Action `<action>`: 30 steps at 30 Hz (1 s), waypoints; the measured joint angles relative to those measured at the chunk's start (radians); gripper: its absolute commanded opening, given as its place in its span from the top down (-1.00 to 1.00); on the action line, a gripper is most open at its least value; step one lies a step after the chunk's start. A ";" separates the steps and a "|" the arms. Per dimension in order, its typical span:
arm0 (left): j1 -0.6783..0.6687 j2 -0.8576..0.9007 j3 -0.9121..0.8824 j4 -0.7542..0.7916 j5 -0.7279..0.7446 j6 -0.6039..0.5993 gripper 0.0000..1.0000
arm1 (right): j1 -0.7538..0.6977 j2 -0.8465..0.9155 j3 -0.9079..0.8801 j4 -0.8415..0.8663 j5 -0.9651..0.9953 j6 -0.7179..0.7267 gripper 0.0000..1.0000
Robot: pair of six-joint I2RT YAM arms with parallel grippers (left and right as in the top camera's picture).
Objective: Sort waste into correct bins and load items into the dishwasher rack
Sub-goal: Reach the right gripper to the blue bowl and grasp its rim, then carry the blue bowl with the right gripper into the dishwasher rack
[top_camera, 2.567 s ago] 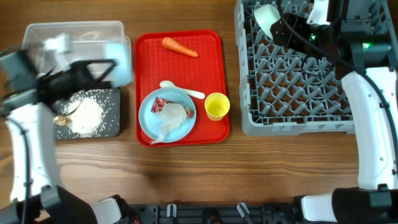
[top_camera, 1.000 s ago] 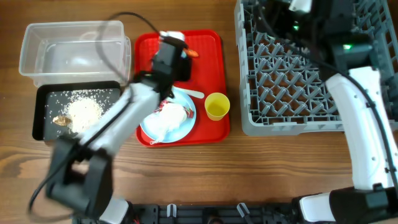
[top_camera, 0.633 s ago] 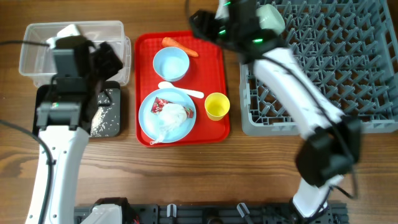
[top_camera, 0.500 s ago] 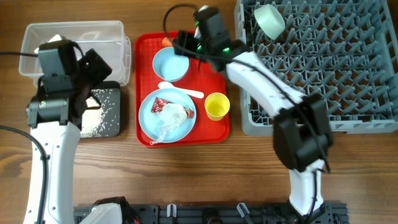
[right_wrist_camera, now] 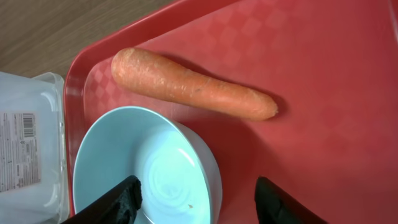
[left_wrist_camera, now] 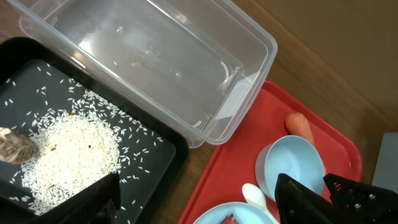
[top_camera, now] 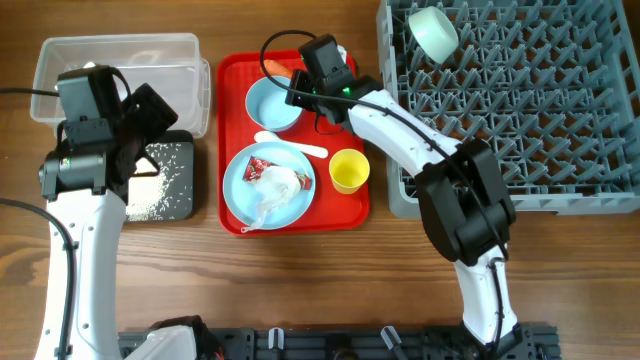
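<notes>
Overhead: the left gripper (top_camera: 148,118) hung over the black tray (top_camera: 186,170) beside the tub (top_camera: 120,50). The right gripper (top_camera: 298,92) was at the bowl (top_camera: 270,105) on the red tray (top_camera: 232,110).

Left wrist: its fingers (left_wrist_camera: 93,198) were spread wide and empty above the rice (left_wrist_camera: 68,149).

Right wrist: its fingers (right_wrist_camera: 112,200) were apart, either side of the bowl's rim, gripping nothing. The carrot (right_wrist_camera: 193,85) lay just beyond the bowl.

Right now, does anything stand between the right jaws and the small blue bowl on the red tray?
Nothing visible: the right gripper hovers over the bowl, jaws apart; the carrot lies beside it.
</notes>
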 measured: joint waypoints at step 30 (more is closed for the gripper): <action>0.000 0.050 0.000 0.000 0.010 0.000 -0.74 | -0.030 -0.213 -0.003 -0.193 0.085 -0.128 0.92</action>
